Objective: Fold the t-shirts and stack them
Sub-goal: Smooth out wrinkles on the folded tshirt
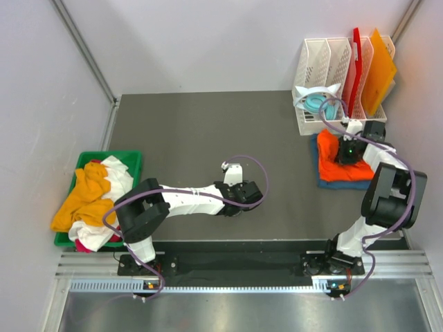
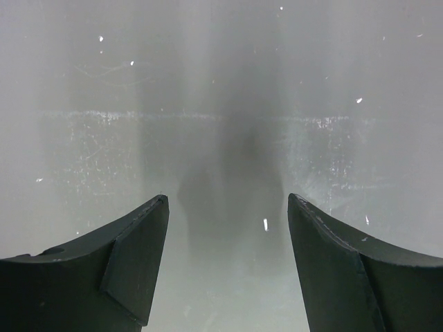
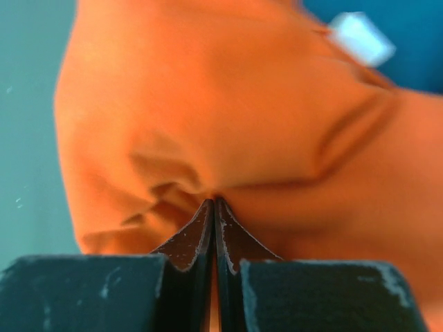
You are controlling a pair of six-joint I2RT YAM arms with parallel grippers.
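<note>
Jaws of the right gripper (image 3: 214,205) were clamped shut on the orange shirt (image 1: 329,157), lying atop the blue shirt (image 1: 342,184) at far right; the left gripper (image 2: 227,200) gaped empty, well to its left.

Orange t-shirt (image 1: 329,156) lies on blue t-shirt (image 1: 342,184); others (image 1: 88,197) heaped left.

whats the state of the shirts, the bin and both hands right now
orange shirt: on top of the blue shirt, pinched by the right hand
blue shirt: flat under the orange shirt
bin: holds a heap of loose shirts
left hand: open, empty
right hand: shut on orange shirt
</note>
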